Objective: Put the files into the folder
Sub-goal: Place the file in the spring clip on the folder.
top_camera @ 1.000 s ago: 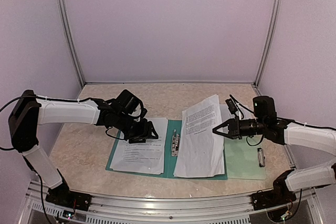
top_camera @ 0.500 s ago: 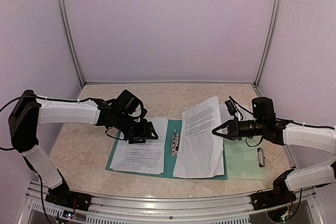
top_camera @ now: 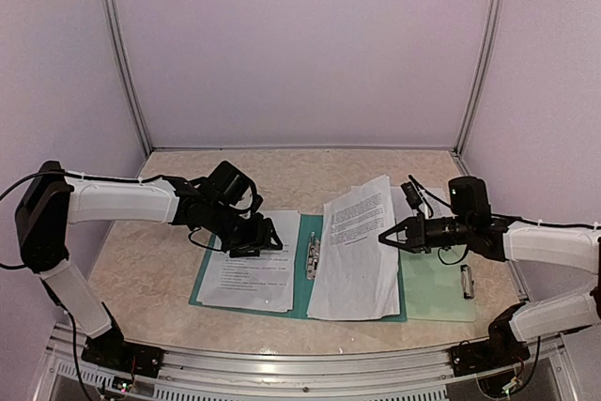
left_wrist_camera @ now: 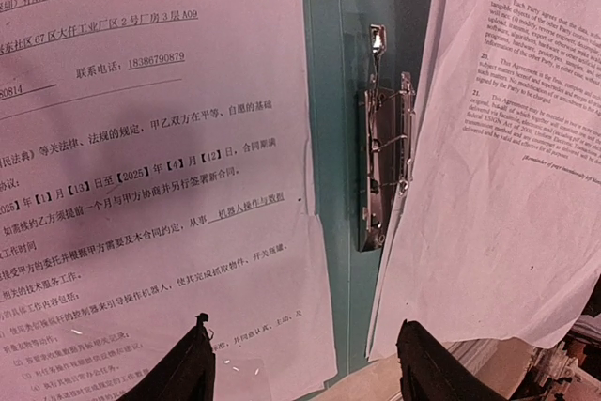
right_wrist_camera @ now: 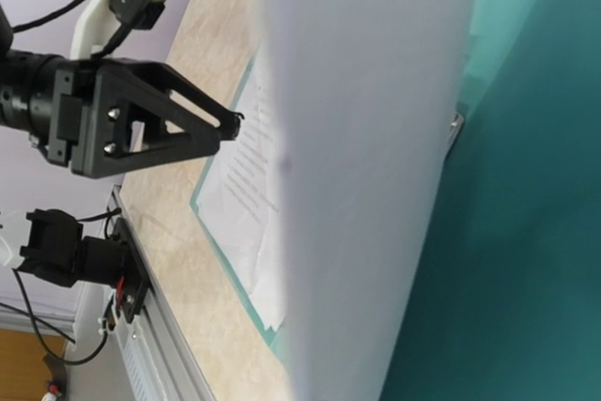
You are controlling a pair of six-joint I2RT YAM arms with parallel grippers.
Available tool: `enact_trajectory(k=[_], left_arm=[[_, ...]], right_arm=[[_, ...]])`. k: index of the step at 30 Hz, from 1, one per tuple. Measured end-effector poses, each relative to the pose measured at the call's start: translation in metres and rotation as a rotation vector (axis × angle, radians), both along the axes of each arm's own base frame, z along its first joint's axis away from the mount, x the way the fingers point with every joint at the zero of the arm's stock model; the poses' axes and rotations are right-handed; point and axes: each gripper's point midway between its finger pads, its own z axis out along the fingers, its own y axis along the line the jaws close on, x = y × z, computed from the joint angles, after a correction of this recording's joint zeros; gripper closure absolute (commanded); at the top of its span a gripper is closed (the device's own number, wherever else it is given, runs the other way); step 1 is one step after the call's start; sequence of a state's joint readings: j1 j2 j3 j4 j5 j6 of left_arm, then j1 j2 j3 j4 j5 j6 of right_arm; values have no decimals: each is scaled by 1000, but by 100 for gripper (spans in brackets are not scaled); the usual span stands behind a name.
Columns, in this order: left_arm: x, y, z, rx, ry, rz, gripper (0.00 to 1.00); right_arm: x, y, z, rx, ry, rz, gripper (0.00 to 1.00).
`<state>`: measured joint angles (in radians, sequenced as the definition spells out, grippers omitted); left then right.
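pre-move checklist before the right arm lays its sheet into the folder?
1. Right gripper grip: ok, shut on the right edge of the held sheet.
2. Left gripper free: ok, open over the left sheet, holding nothing.
3. Folder open: ok, both halves lie flat.
4. Held sheet squared to the folder: not ok, skewed, with its far end raised past the folder's far edge.
5. Metal clip open or latched: cannot tell; the held sheet's left edge overlaps it.
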<state>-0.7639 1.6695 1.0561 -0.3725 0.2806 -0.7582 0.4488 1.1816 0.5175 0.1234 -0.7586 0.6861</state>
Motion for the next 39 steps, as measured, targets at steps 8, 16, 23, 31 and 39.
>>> enact_trajectory(k=[8, 16, 23, 31, 39], left_arm=[[0, 0, 0, 2, 2, 0, 36], [-1, 0, -1, 3, 2, -1, 36], [0, -1, 3, 3, 0, -3, 36], [2, -3, 6, -1, -7, -7, 36], [-3, -5, -2, 16, 9, -20, 36]], right_arm=[[1, 1, -7, -9, 18, 0, 100], [4, -1, -25, -55, 40, -4, 100], [10, -6, -50, -149, 72, -16, 100], [27, -8, -51, -235, 38, -25, 100], [35, -11, -62, -312, 37, -19, 100]])
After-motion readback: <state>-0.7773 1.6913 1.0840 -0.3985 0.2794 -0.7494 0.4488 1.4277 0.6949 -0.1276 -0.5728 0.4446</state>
